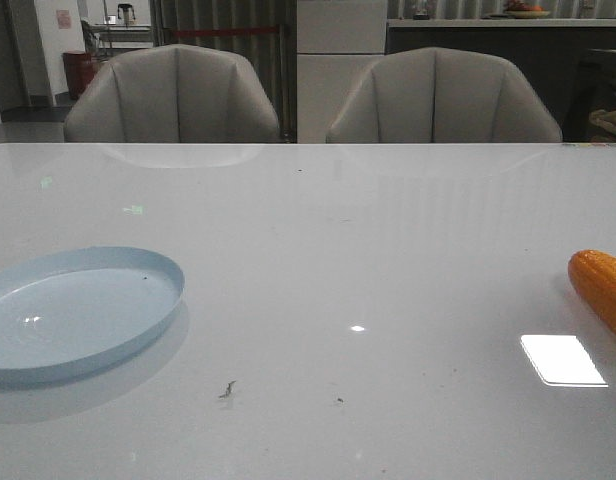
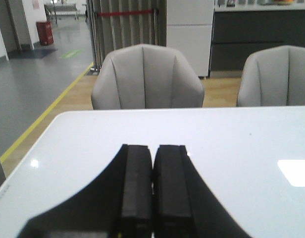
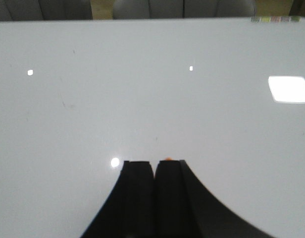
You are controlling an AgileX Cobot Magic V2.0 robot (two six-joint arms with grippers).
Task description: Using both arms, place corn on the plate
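Observation:
The orange corn (image 1: pixel 603 288) lies on the white table at the right edge of the front view, partly cut off. The pale blue plate (image 1: pixel 138 262) sits at the front left, with nothing on it. Neither arm shows in the front view. My left gripper (image 2: pixel 152 148) is shut and empty, above bare table. My right gripper (image 3: pixel 154 162) is shut and empty; a sliver of orange corn (image 3: pixel 168 159) peeks out just past its fingertips, the rest hidden behind them.
Two grey chairs (image 1: pixel 173 95) (image 1: pixel 443 98) stand behind the table's far edge. Bright light reflections (image 1: pixel 562 360) lie on the glossy tabletop. A small dark speck (image 1: pixel 228 389) lies near the front.

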